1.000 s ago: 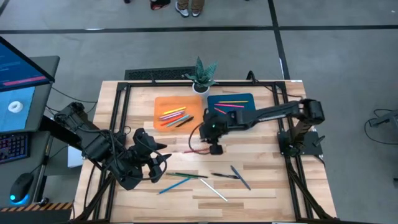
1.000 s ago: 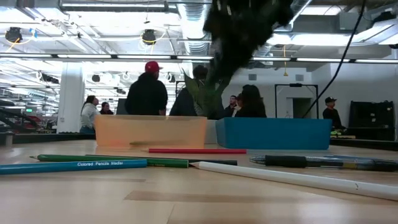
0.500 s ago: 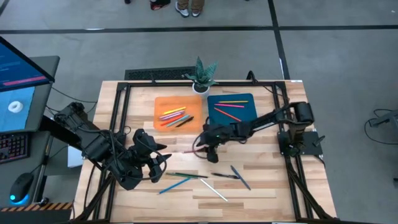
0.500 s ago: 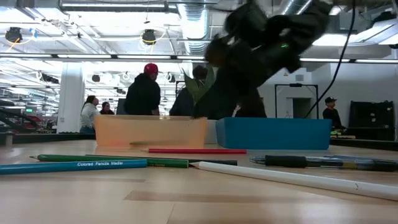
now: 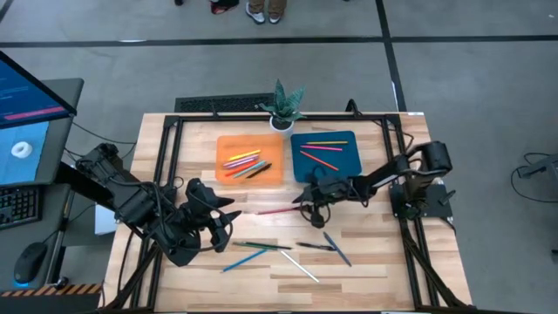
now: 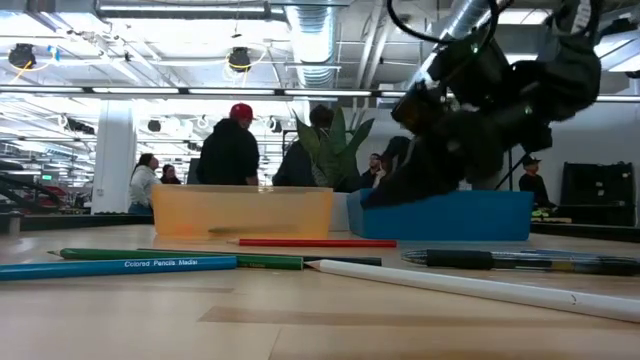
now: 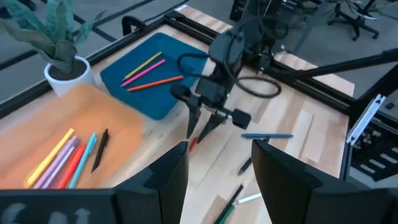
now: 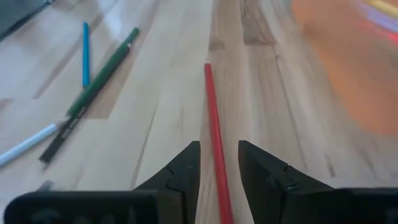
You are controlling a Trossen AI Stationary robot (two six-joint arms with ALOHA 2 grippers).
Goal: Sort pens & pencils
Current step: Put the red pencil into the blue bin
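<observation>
A red pencil (image 5: pixel 275 210) lies flat on the wood table between the trays and the loose sticks. My right gripper (image 8: pixel 219 149) is low over its right end, open, one finger on each side and apart from it. My left gripper (image 7: pixel 219 165) hangs open above the table's left part (image 5: pixel 225 222), holding nothing. Green (image 5: pixel 266 246), blue (image 5: pixel 240 259) and white (image 5: pixel 301 266) pencils and two dark pens (image 5: pixel 316 247) lie near the front edge. The orange tray (image 5: pixel 228 145) holds several pencils; the blue tray (image 5: pixel 347 163) holds three.
A small potted plant (image 5: pixel 283 106) stands at the far edge behind the trays. Black frame rails (image 5: pixel 170 157) run along the table's left, right and far sides. People stand in the room beyond the table (image 6: pixel 232 150).
My right gripper has come down from above the near left corner of the blue tray to just over the table at the red pencil's right end. It has tipped from pointing steeply down to slanting toward the table's left. The pencils have stayed in place.
</observation>
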